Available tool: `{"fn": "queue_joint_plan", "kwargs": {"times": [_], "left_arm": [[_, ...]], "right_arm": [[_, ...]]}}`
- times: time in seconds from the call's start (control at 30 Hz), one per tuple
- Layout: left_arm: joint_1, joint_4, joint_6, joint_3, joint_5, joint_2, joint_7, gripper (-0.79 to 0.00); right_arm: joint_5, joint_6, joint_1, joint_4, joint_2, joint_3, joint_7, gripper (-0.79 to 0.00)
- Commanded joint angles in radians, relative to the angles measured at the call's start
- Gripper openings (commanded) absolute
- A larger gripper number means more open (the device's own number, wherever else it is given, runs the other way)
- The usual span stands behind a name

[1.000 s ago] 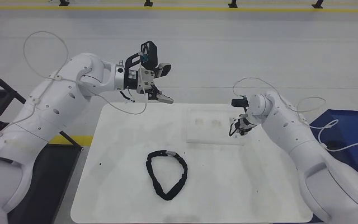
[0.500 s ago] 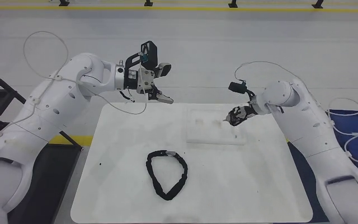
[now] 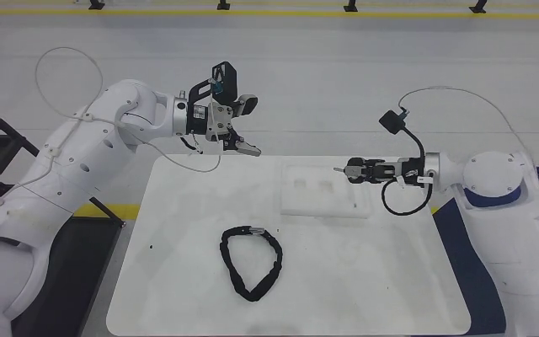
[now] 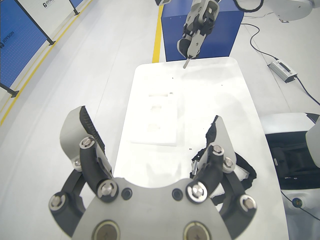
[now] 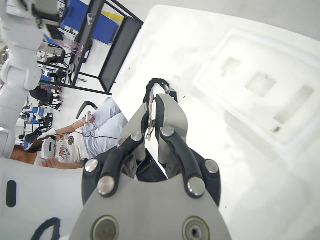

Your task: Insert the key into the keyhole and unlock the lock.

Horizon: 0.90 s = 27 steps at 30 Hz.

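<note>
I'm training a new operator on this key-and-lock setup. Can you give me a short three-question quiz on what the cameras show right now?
1. True or false: the key is already in the lock.
2. Which gripper holds the key? A) left gripper B) right gripper C) neither
3. Fill in: the left gripper's jaws stand ___.

Key
1. False. The lock lies by itself on the table, and the key is held in the air, apart from it.
2. B.
3. open.

Left gripper (image 4: 150, 116) raised, jaws wide; right gripper (image 5: 152, 103) horizontal, clamping key (image 4: 186, 63).
</note>
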Motion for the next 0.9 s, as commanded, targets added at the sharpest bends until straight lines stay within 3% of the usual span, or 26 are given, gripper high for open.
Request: {"fn": "queue_joint_plan", "kwargs": {"times": [0.0, 0.5, 0.73, 0.87], "left_arm": [[0.0, 0.0, 0.0, 0.0, 0.0, 0.0, 0.0, 0.0], [0.0, 0.0, 0.0, 0.0, 0.0, 0.0, 0.0, 0.0], [0.081, -0.047, 0.0, -0.017, 0.174, 0.021, -0.03, 0.0], [0.167, -0.054, 0.0, -0.021, 0.243, 0.034, 0.056, 0.0]], "right_arm": [[0.008, -0.033, -0.018, -0.013, 0.003, 0.011, -0.001, -0.785], [0.008, -0.033, -0.018, -0.013, 0.003, 0.011, -0.001, -0.785], [0.008, -0.033, -0.018, -0.013, 0.003, 0.011, -0.001, -0.785], [0.008, -0.033, -0.018, -0.013, 0.003, 0.011, -0.001, -0.785]]}}
